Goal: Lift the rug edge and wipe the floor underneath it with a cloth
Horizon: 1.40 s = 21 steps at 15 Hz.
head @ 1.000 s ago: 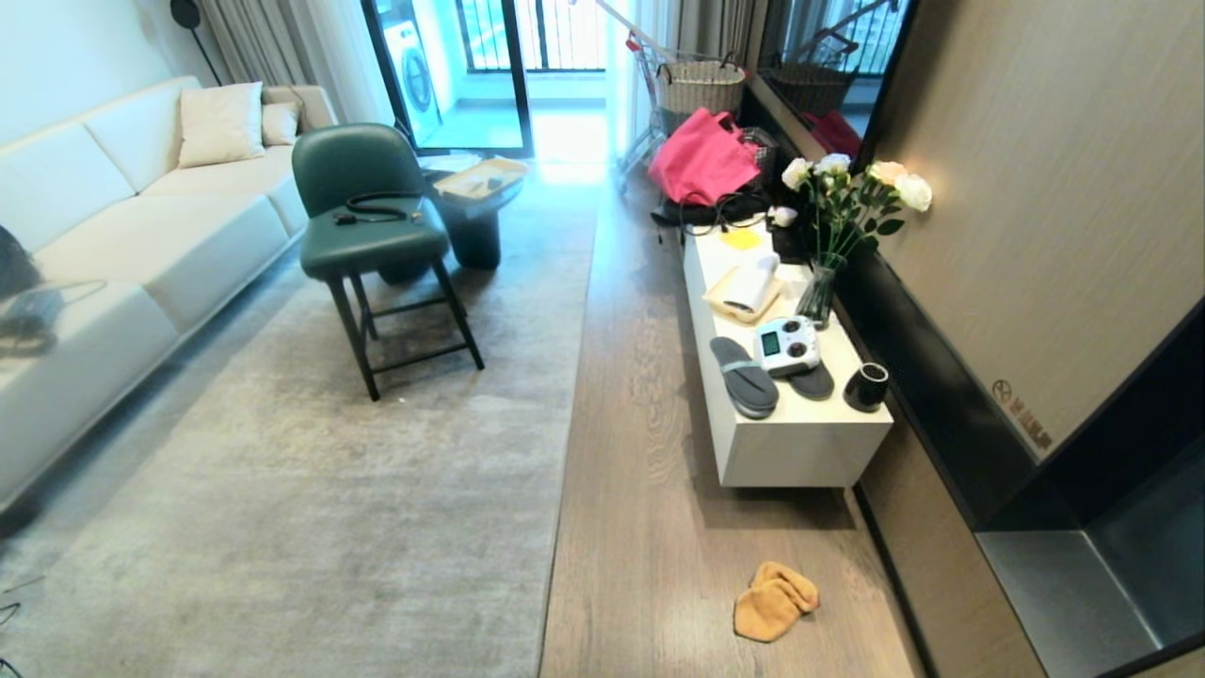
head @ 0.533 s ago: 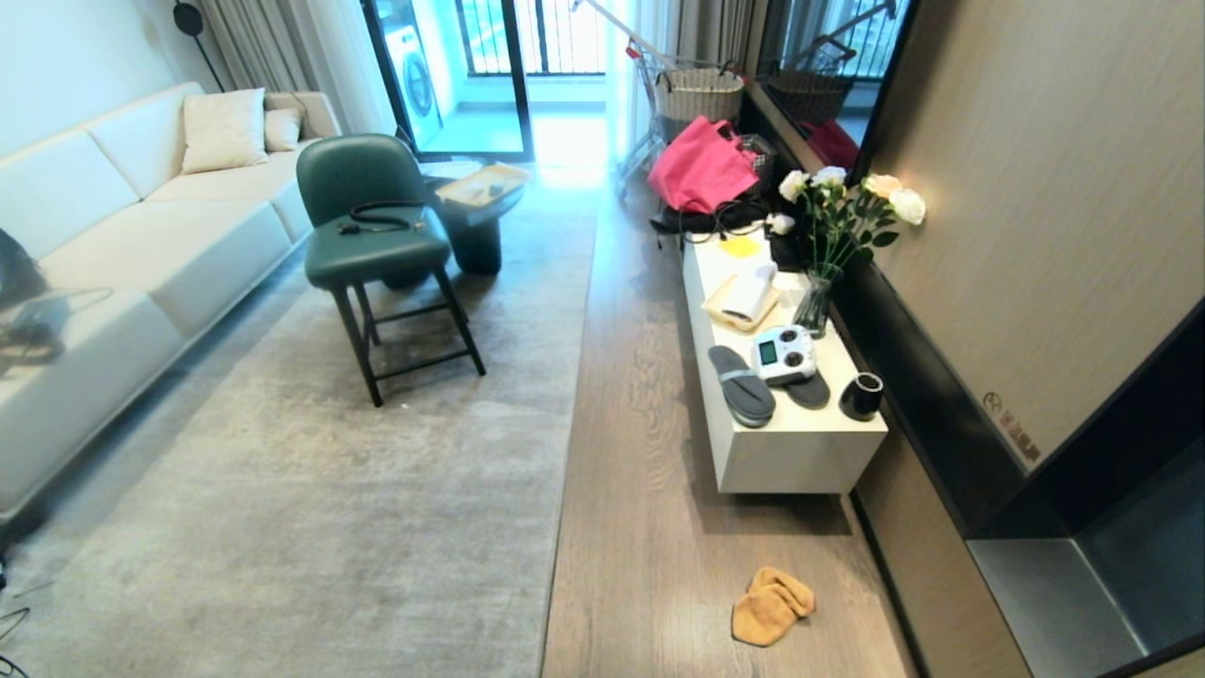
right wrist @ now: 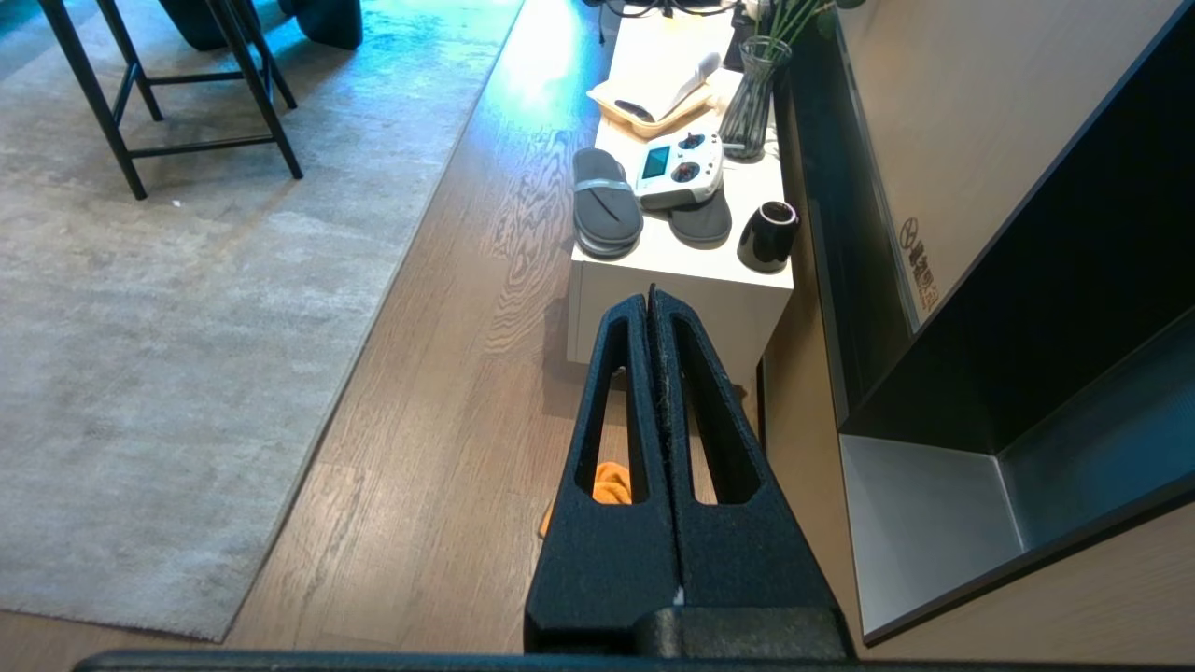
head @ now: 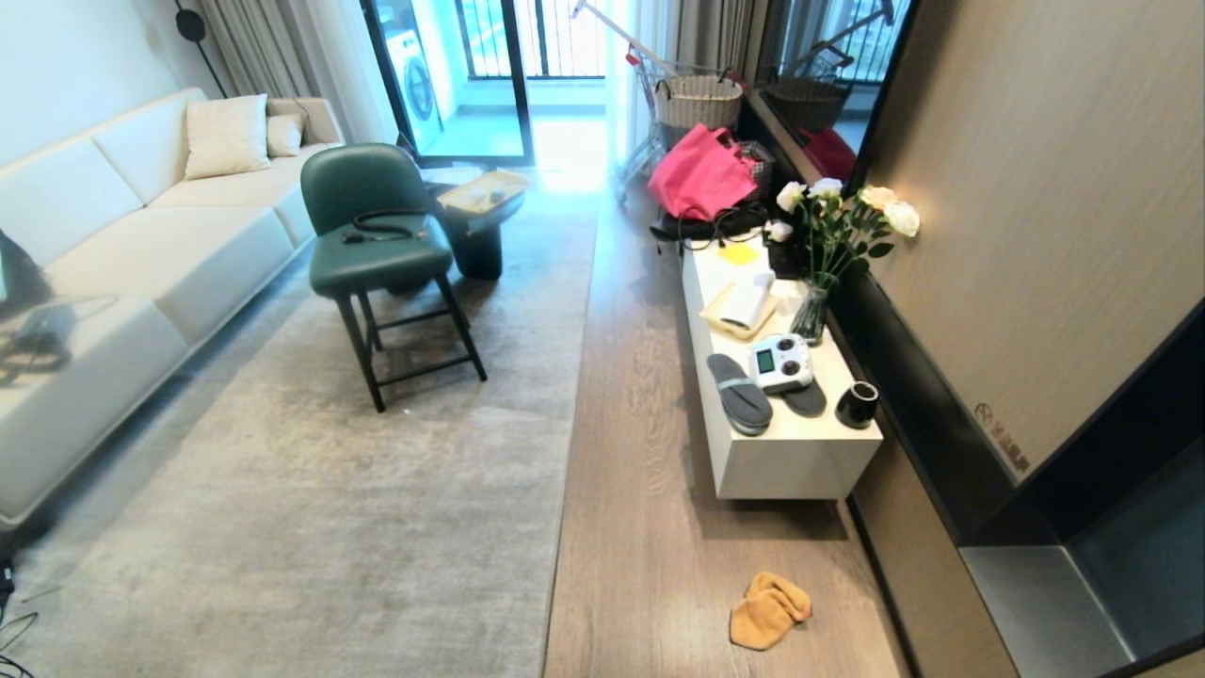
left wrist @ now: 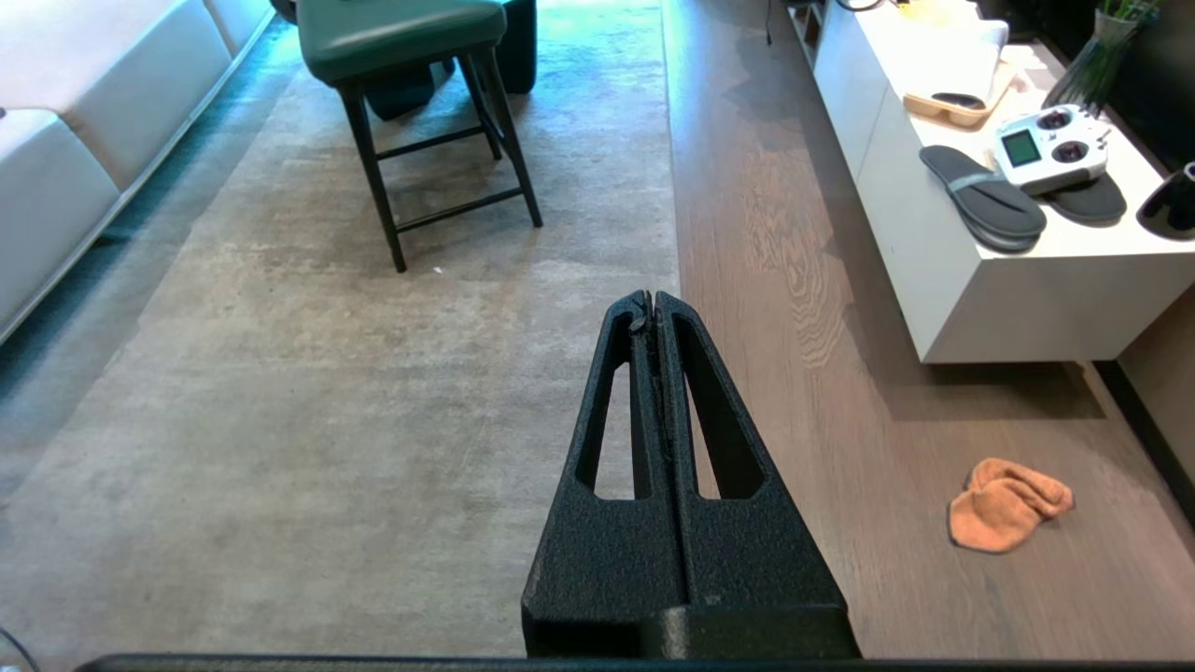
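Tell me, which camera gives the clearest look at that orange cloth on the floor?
The left wrist view: the cloth lies whole and unobstructed on the wood floor. The head view shows it too, but at the bottom edge. In the right wrist view the shut right gripper hides nearly all of it.

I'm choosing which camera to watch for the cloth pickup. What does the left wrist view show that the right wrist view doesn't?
Only the left wrist view shows the whole cloth on the floor, the sofa and the shut left gripper. Only the right wrist view shows the shut right gripper covering most of the cloth, the rug's near corner and the dark wall niche. Both show the rug edge, slippers and remote controller.
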Tool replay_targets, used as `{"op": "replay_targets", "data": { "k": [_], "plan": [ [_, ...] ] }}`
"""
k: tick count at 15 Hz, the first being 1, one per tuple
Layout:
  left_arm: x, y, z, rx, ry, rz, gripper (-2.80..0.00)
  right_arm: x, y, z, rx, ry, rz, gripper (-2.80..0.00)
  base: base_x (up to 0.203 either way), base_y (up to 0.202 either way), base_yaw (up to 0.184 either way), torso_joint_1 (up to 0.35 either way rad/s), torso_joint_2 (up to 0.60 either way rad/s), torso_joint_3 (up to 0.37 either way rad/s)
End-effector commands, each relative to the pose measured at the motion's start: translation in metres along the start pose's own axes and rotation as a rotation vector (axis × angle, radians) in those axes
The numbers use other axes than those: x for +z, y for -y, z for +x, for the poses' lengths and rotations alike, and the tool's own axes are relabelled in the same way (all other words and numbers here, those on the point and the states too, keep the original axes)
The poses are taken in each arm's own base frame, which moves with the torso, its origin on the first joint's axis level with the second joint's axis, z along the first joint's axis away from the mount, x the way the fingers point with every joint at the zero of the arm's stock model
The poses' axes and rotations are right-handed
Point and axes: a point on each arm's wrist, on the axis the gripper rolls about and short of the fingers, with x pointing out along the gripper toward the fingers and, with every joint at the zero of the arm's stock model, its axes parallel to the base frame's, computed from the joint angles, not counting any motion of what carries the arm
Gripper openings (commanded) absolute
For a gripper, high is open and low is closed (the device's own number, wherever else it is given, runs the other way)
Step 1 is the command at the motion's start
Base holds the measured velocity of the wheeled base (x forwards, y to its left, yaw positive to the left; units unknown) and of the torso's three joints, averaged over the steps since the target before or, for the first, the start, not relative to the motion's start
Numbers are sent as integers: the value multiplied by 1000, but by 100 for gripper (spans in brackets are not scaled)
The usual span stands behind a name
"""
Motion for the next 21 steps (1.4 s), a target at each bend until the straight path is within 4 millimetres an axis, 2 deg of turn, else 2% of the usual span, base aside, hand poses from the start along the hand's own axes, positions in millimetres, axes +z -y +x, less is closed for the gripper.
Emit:
{"op": "replay_targets", "data": {
  "k": [1, 8, 21],
  "plan": [
    [0, 0, 0, 0, 0, 0, -280, 0, 0, 0, 1, -2, -1, -280, 0, 0, 0, 134, -290, -163],
    [0, 0, 0, 0, 0, 0, -280, 0, 0, 0, 1, -2, 0, -280, 0, 0, 0, 91, -205, -112],
    [0, 0, 0, 0, -1, 0, -280, 0, 0, 0, 1, -2, 2, -280, 0, 0, 0, 0, 0, 0]
  ]
}}
